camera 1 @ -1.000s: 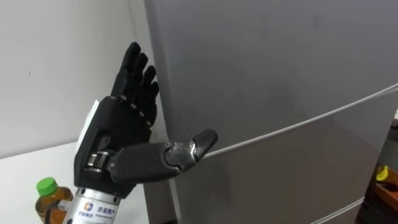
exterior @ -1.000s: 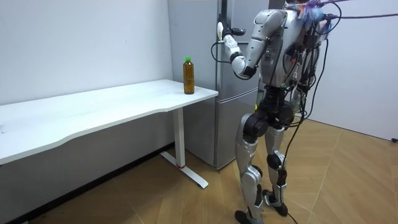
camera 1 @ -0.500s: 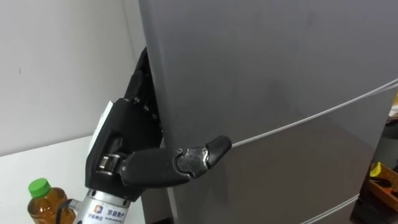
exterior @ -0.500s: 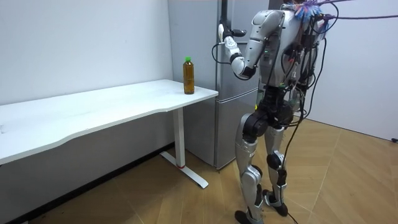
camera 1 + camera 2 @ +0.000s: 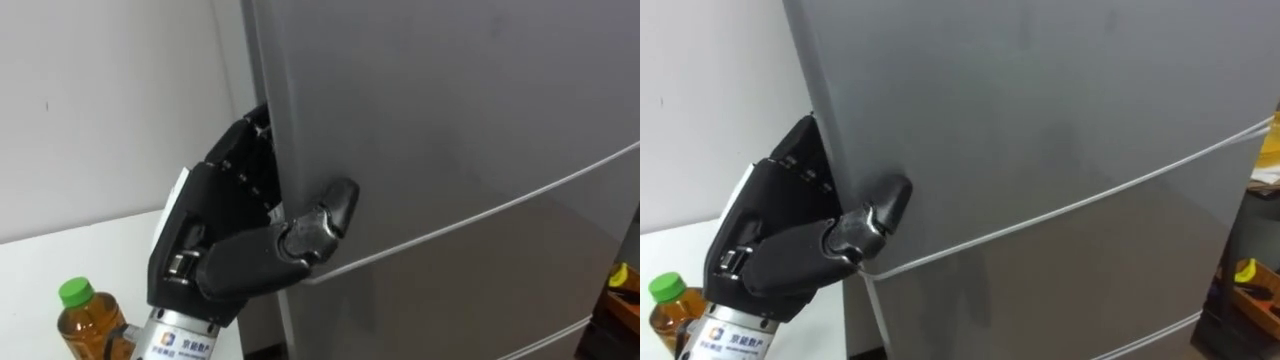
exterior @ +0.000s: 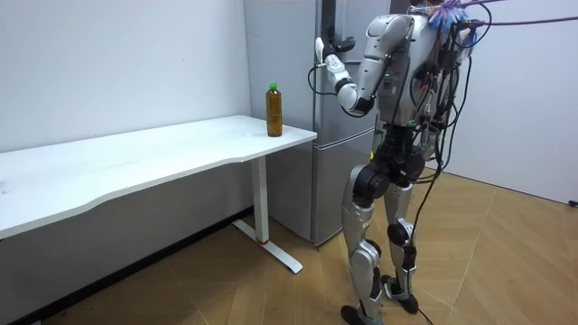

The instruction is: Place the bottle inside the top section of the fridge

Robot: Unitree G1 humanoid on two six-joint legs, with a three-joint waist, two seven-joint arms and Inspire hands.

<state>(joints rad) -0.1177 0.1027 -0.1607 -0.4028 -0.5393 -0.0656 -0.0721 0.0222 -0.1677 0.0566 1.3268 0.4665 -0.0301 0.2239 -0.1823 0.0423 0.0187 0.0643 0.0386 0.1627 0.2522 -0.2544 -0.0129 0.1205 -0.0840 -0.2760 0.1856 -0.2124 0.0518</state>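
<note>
The bottle (image 5: 86,328), green-capped and full of amber drink, stands on the white table (image 5: 30,290) just below and outside the wrist of the left hand (image 5: 212,245). Nothing holds it. The step in hand is opening the fridge, not carrying the bottle.

The hand is at the near edge of the upper door (image 5: 450,110), just above the seam that parts it from the lower door (image 5: 480,290). Its thumb (image 5: 335,205) lies bent against the door's front. The rest of the hand reaches round behind the edge and is hidden, so I cannot tell whether it has a proper hold there.

To do this well, the hand should probably have a firm hold on the edge before any pull, because a thumb alone on smooth metal is likely to slide. The hinge seems to be on the side away from the hand, so the pull should follow an arc toward the robot and outward, not a straight line. The seal will likely resist at first and then let go, so a slow, steady draw is better than a jerk. The elbow and wrist should stay above the bottle so that the swing does not knock it over.

In the room view the robot stands upright, close in front of the fridge. It may need to make room for the door to open. Beyond the hand is a bare white wall (image 5: 100,100).
</note>
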